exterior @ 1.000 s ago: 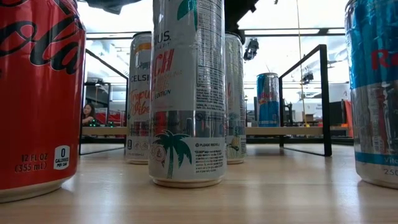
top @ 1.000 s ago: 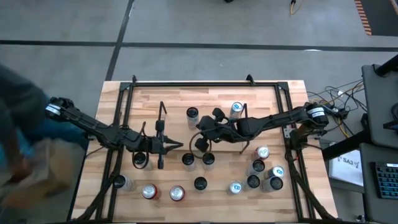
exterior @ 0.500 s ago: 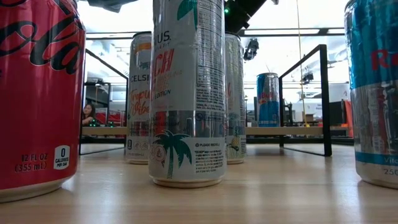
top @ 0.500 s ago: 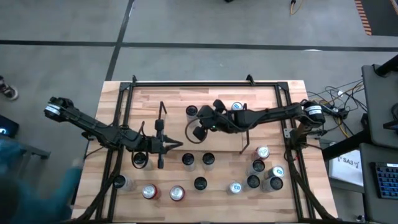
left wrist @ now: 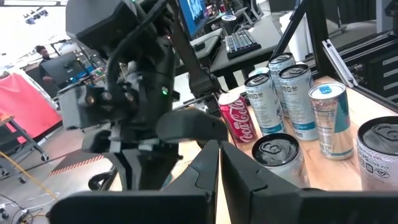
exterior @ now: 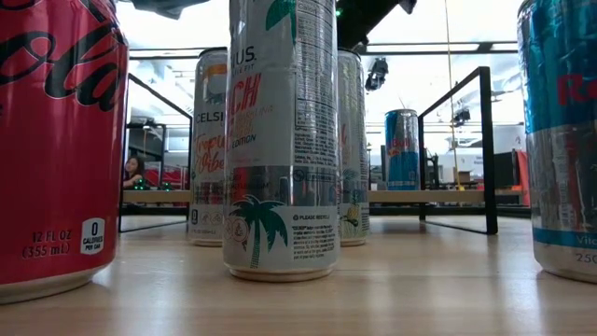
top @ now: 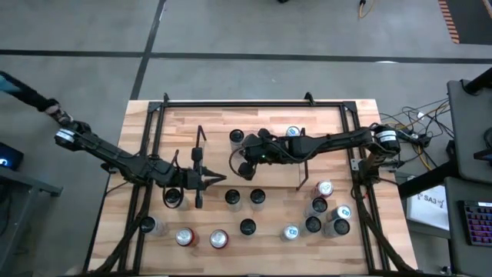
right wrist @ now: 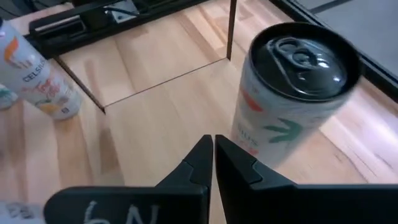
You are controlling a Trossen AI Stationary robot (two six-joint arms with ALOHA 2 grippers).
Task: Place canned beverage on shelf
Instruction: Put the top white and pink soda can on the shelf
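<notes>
- We note the wood desk [top: 338, 123], with loose cans standing across its near half.
- The shelf [top: 201, 135] sits mid-desk; a white can [top: 237, 140] and a blue-topped can [top: 292, 133] stand on its base.
- The right gripper [top: 244, 166], fingers together and empty, hangs just beside the white can [right wrist: 292, 93].
- The left gripper [top: 219, 180], also closed on nothing, waits by the shelf's left frame.
</notes>
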